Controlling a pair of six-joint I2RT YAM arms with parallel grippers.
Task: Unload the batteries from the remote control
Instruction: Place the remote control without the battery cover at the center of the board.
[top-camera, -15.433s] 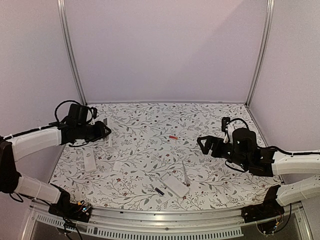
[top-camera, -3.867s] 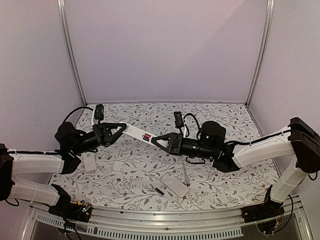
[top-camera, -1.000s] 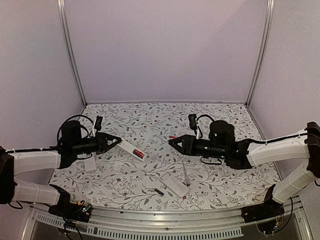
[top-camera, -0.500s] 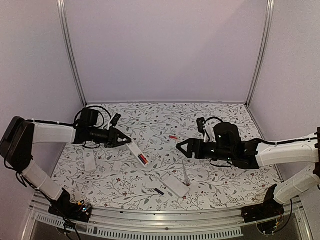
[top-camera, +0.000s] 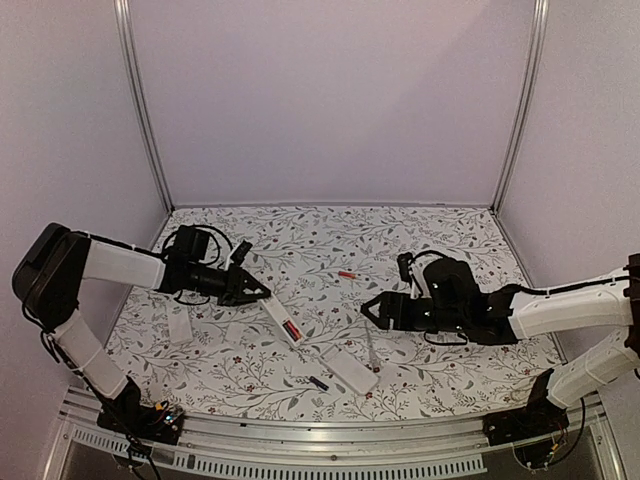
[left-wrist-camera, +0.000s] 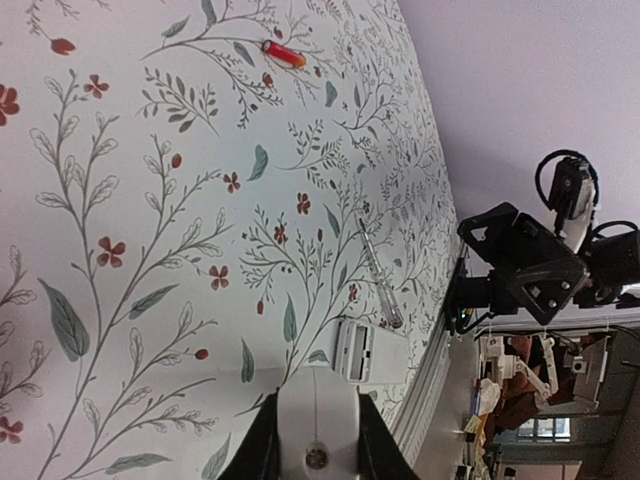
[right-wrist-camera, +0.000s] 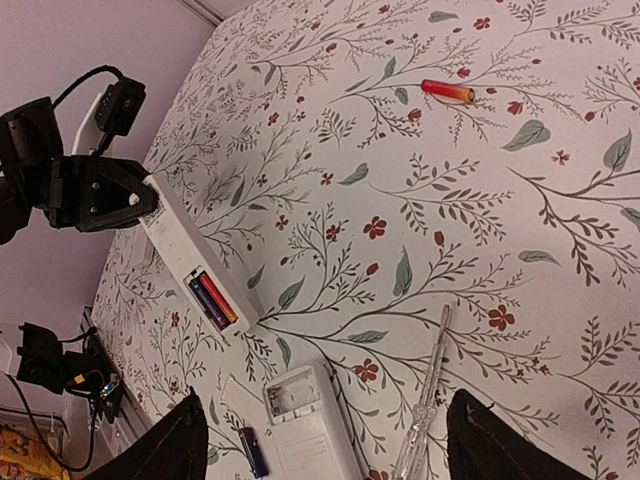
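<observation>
L gripper (top-camera: 256, 294) pinches the remote (top-camera: 281, 320); R gripper (top-camera: 369, 311) is spread, empty.
Remote juts toward 4 o'clock from L jaws, batteries (top-camera: 292, 330) in its open far end. Best approach: R in from 3 o'clock, square on, nip one battery's end, lift slowly.

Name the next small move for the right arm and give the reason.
Probably swing the open right end effector left toward the remote and line up on one cell. The left end effector grips the remote by one end, its compartment is uncovered and faces the right wrist camera, and two batteries, one red and one dark, sit inside.
</observation>
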